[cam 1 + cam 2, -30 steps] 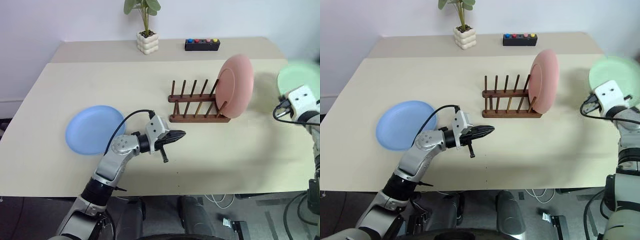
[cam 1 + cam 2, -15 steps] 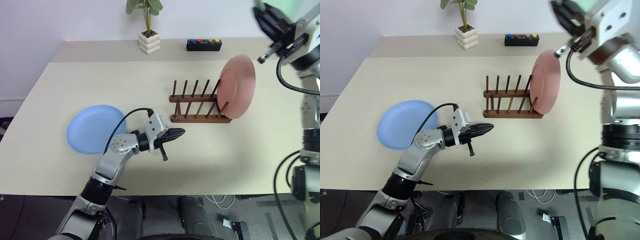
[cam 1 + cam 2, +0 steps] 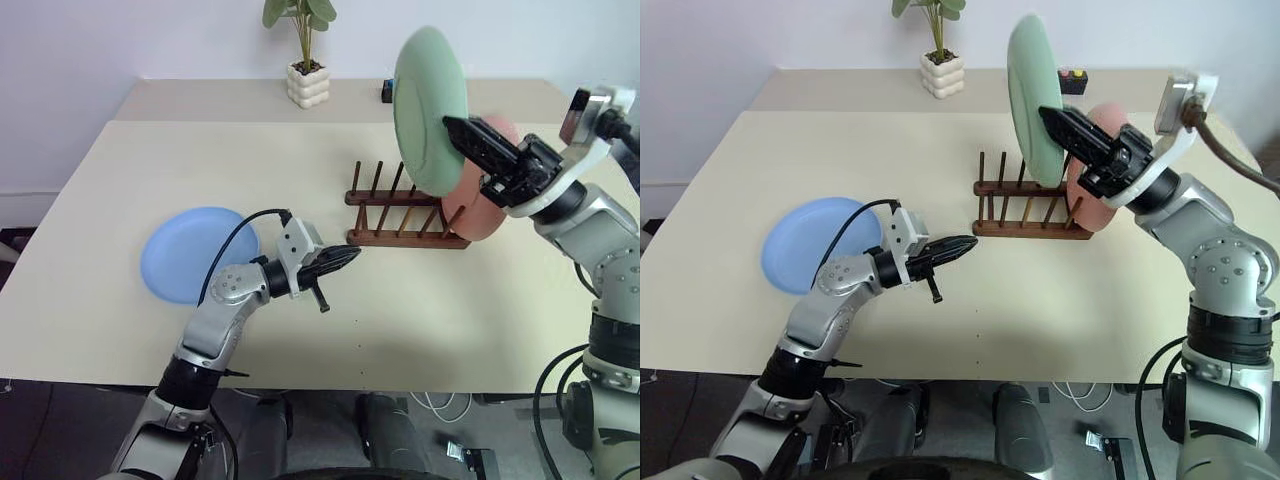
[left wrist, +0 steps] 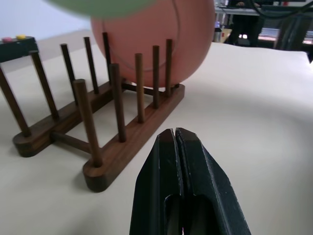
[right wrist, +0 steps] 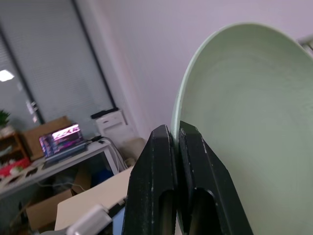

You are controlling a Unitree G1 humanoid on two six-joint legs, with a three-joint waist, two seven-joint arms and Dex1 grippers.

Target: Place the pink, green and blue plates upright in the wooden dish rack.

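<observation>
The mint green plate hangs on edge in the air above the wooden dish rack, with my right gripper shut on its rim. The pink plate stands upright in the rack's right end, partly behind the green one and my right arm. Flat on the table at the left lies the blue plate. My left gripper is shut and empty, hovering low just left of the rack's front rail and pointing toward it.
A potted plant in a white pot stands at the back of the table. A black box with coloured buttons peeks out behind the green plate. Bare tabletop lies in front of the rack and to its right.
My right arm has swung in from the far right, lifting the green plate and turning it on edge above the rack. The left arm has hardly moved.
</observation>
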